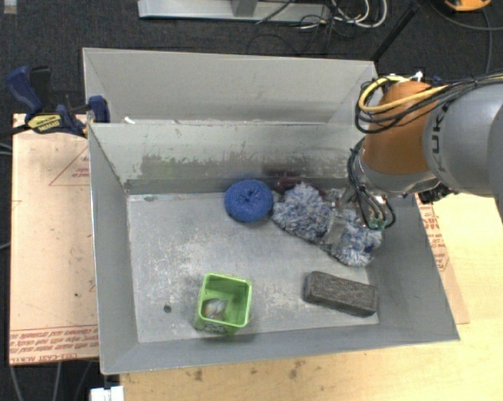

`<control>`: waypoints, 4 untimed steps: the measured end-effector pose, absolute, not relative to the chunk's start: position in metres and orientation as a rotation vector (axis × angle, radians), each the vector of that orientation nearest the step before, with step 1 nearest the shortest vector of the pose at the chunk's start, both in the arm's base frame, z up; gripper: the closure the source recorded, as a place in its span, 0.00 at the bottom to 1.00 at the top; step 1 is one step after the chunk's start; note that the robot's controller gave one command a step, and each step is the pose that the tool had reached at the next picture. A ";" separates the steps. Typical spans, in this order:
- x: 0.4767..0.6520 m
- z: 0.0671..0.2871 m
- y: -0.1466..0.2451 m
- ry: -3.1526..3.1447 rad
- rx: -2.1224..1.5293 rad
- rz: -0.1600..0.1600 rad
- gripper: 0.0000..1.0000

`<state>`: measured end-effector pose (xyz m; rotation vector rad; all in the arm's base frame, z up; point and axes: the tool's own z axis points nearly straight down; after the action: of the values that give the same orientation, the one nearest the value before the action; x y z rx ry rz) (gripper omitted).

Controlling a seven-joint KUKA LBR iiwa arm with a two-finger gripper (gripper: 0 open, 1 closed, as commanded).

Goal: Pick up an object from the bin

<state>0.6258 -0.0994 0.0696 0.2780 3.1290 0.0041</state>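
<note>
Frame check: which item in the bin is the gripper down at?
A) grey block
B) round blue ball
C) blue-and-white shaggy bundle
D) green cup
C: the gripper is down at the right part of the blue-and-white shaggy bundle near the bin's far wall. The green cup, grey block and round blue ball lie clear of the gripper.

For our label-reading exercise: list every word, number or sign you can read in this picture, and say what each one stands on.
Dark marks, perhaps letters, on the grey arm link: cut off and too blurred to read.
Blue ball, blue-and-white fluffy cloth, grey block, green cup, bin: no text to be seen.
</note>
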 end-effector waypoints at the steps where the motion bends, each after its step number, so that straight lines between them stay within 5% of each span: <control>1: 0.627 0.071 -0.099 3.128 0.276 0.004 1.00; 4: 0.626 0.109 -0.099 3.131 0.275 0.003 1.00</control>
<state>0.6256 -0.0985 0.1091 0.2752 3.1312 0.0031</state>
